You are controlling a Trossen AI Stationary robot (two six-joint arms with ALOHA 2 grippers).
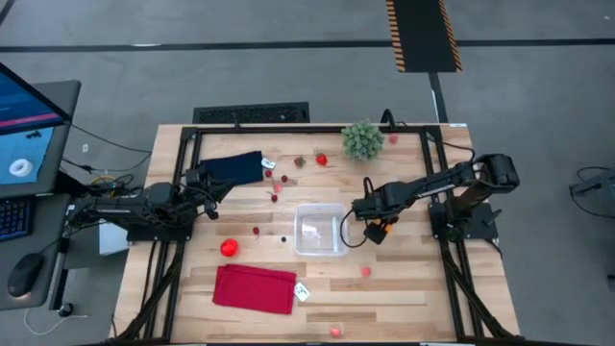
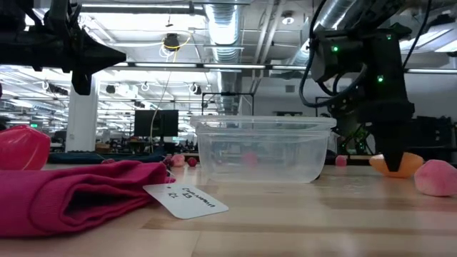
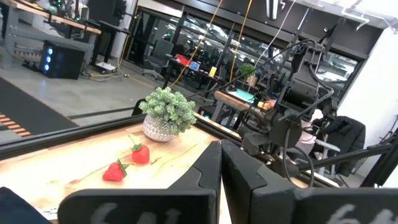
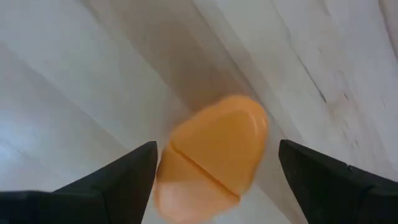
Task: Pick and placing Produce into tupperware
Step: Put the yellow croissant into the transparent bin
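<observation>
One orange produce piece (image 4: 211,158) on the table between the right claw's (image 4: 214,180) spread-apart fingers, beside the tupperware (image 1: 319,231).

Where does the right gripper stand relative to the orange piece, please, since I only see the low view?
Observer: The right gripper is open, with the orange piece lying on the table between its fingers, not yet gripped.
Operator: Which side of the tupperware is that?
Observer: In the high view the orange piece lies just off the right wall of the tupperware.
Operator: Where is the left arm?
Observer: The left gripper is shut, above the table's left side near the navy cloth.
</observation>
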